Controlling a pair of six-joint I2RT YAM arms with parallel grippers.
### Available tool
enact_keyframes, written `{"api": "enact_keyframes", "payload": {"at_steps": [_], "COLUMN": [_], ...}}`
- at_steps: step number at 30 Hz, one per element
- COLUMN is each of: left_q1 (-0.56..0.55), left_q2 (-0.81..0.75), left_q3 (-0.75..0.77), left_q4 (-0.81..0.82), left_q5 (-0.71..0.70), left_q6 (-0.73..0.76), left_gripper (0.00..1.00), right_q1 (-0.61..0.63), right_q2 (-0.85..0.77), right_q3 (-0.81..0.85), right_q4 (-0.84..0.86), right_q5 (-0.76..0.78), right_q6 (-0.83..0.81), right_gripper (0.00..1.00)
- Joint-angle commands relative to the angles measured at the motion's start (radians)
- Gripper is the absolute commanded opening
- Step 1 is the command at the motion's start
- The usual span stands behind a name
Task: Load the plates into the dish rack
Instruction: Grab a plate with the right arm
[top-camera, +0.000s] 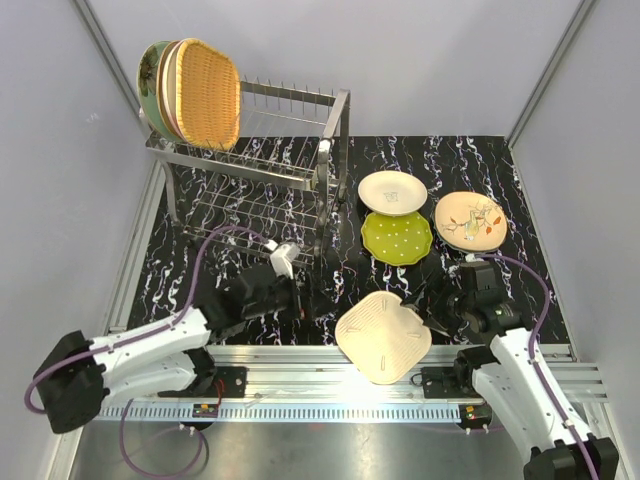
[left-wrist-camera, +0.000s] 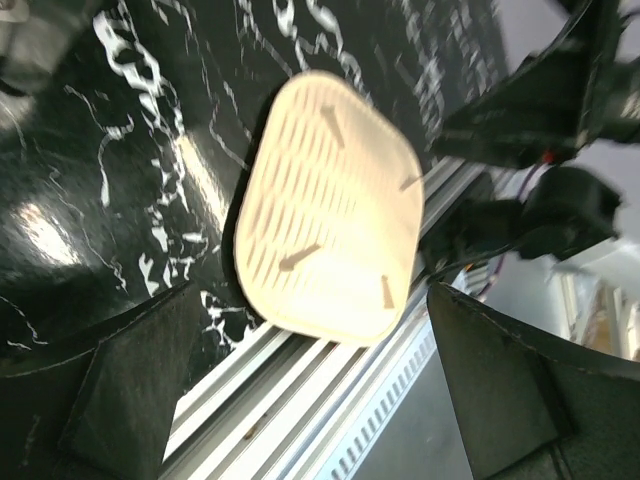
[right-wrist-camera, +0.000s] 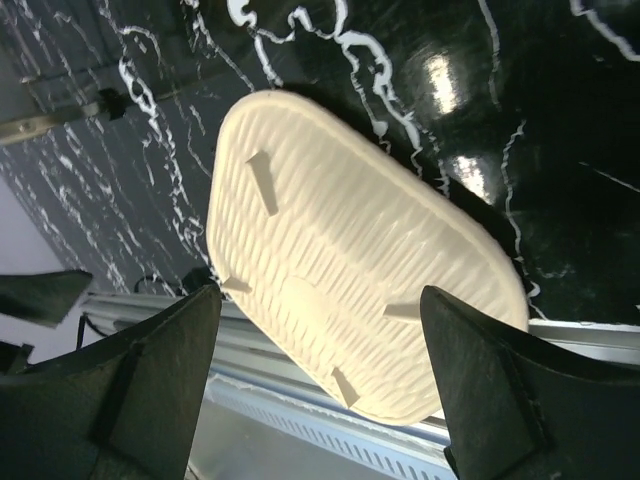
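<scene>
Marbled table (top-camera: 480, 165) carries cream ribbed plate (top-camera: 383, 337), overhanging.

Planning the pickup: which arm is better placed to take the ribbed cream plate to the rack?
Probably left: the left gripper, open, faces the plate; the dish rack stands on its side.

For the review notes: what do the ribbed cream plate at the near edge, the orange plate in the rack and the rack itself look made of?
Ribbed cream plate: probably moulded plastic, matte, judging by the even ribs and small moulded feet on its upturned underside.
Orange plate: woven wicker or a plastic imitation, given its basket-weave texture.
Dish rack: thin metal wire, silvery and shiny, likely steel.
</scene>
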Motion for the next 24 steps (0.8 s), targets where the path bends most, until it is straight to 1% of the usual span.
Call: {"api": "enact_keyframes", "payload": {"at_steps": [1,5,7,9,13,18,20,24], "left_q1": [-0.07,-0.144,-0.178,-0.198,-0.221,-0.257,-0.273,-0.313], "left_q2": [0.072,0.149,0.192,0.244,0.347,0.437,0.462,0.507], "left_q3": [0.079,0.134,0.148,0.166,0.211,0.277,0.298,0.346], "left_q4": [0.02,0.014,0.032,0.054,0.068,0.068,0.066,-0.012], "left_q5": [-0.119,-0.168,-0.182,-0.222,-0.24,-0.279,-0.28,-0.34], "left_q6": [0.069,0.122,0.142,0.171,0.208,0.279,0.312,0.351], "left_gripper": [0.99,0.98,0.98,0.98,0.97,0.89,0.87,0.82], "right_q1": [0.026,0.031,0.034,0.04,0.062,0.12,0.135,0.166], "right_q2": [-0.008,-0.025,-0.005,0.024,0.049,0.099,0.118,0.168], "right_q3": [0.014,0.017,0.015,0.017,0.021,0.018,0.02,0.014], "right_q4": [-0.004,-0.034,-0.034,-0.039,-0.056,-0.054,-0.042,0.005], "right_q5": [0.134,0.174,0.187,0.193,0.211,0.22,0.228,0.21], "right_q6": [0.057,0.08,0.084,0.084,0.096,0.105,0.11,0.114], "right_gripper": [0.88,0.89,0.9,0.9,0.91,0.86,0.87,0.86]}}
